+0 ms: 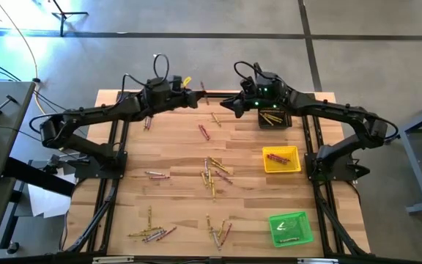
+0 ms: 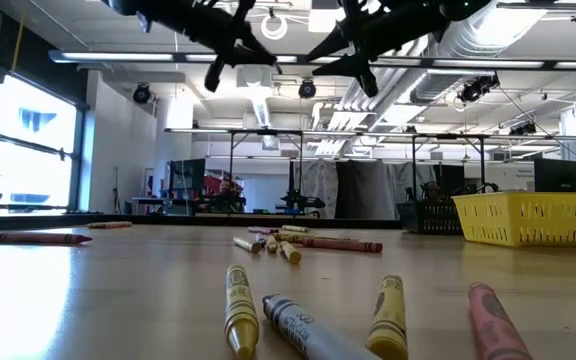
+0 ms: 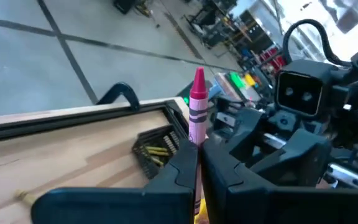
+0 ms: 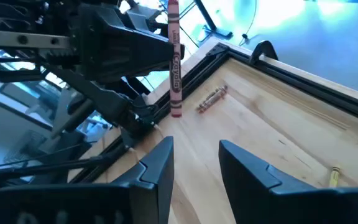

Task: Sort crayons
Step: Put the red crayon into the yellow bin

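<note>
I see a pink crayon (image 3: pixel 197 102) upright, clamped between the left pincer's (image 3: pixel 199 167) shut fingers, raised above the desk's (image 1: pixel 174 147) far edge. The right pincer (image 4: pixel 194 163), facing it nearby, gapes empty.

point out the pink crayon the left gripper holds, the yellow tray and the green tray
pink crayon (image 3: pixel 197 109): left wrist view, on its paper wrapper.
yellow tray (image 1: pixel 294 166): high view, on its right rim.
green tray (image 1: pixel 305 221): high view, on its right wall.
</note>
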